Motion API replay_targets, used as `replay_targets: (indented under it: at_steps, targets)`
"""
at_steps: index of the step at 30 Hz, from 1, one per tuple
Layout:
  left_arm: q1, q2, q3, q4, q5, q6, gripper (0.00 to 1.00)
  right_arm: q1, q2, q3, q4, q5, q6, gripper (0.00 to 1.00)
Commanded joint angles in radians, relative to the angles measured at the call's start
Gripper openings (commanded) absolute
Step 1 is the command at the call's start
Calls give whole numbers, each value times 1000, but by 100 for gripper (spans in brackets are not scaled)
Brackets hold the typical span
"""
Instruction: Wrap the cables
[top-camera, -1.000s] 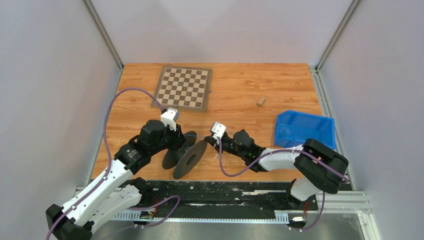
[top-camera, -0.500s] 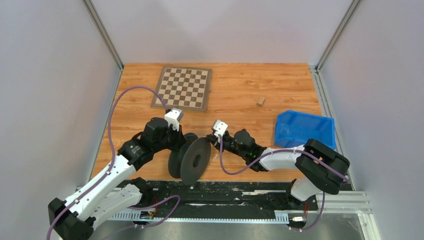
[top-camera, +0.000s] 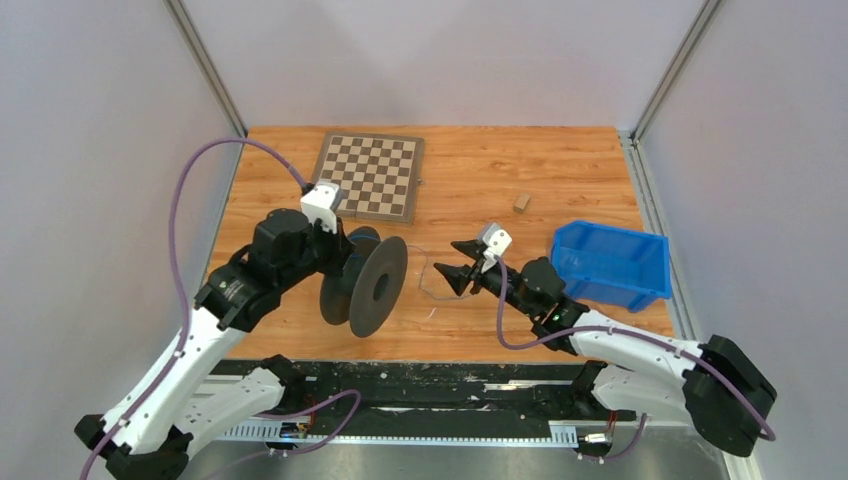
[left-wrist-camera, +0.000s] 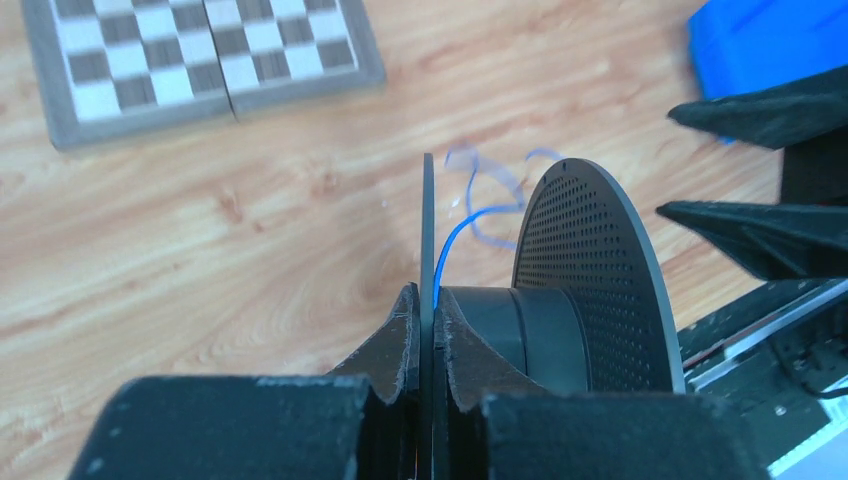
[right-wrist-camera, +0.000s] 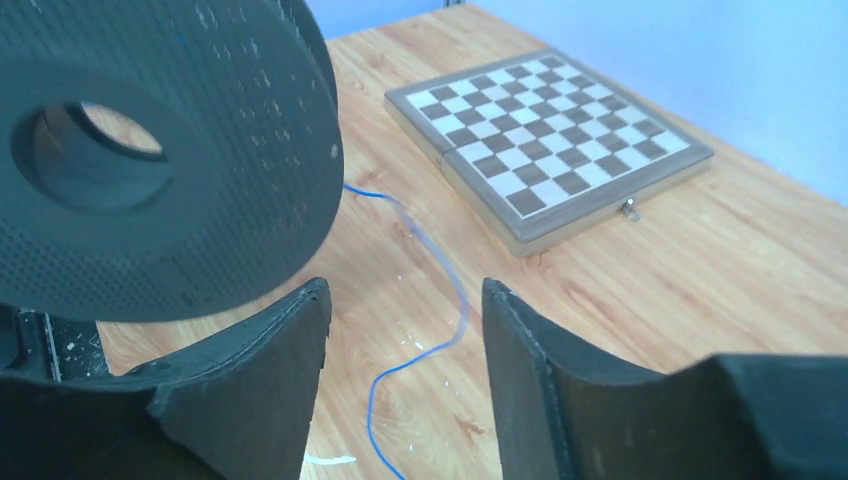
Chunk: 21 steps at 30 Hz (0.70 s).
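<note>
A black spool (top-camera: 372, 287) with two round flanges is held up in the air, left of the table's middle. My left gripper (left-wrist-camera: 428, 303) is shut on the thin rim of its nearer flange (left-wrist-camera: 427, 230). The perforated far flange (left-wrist-camera: 592, 262) and the hub show beyond it. The cable (left-wrist-camera: 468, 216), a thin blue thread, runs from the hub onto the wood in loose loops (top-camera: 428, 281). My right gripper (top-camera: 453, 263) is open to the right of the spool. In the right wrist view the cable (right-wrist-camera: 452, 300) lies on the table between the right gripper's (right-wrist-camera: 405, 292) spread fingers, apart from both.
A chessboard (top-camera: 366, 177) lies at the back left. A blue bin (top-camera: 608, 262) stands at the right edge, just behind the right arm. A small wooden block (top-camera: 521, 202) rests behind the bin. A black rail (top-camera: 450, 385) runs along the near edge.
The left gripper shut on the spool's flange, lifted it and shifted it back. The right gripper opened and pulled away to the right.
</note>
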Motion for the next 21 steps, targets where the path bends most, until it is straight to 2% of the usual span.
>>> replay_targets:
  at_steps: [1, 5, 8, 12, 16, 21]
  targets:
    - [4, -70, 135, -11, 13, 13, 0, -14, -60, -32, -23, -46, -31, 59]
    - [4, -125, 161, 9, 30, -29, 0, -13, -8, -59, 71, -127, 15, 74]
    - [6, -173, 162, 51, 38, -75, 0, -14, 92, -91, 180, -216, 39, 83]
    - [4, -203, 187, 64, 29, -106, 0, -15, 238, -83, 271, -321, 51, 83]
    - [5, -230, 194, 97, 16, -130, 0, 14, 386, -74, 444, -467, 101, 79]
    - [5, -229, 219, 99, 16, -138, 0, 94, 529, -6, 478, -468, 63, 79]
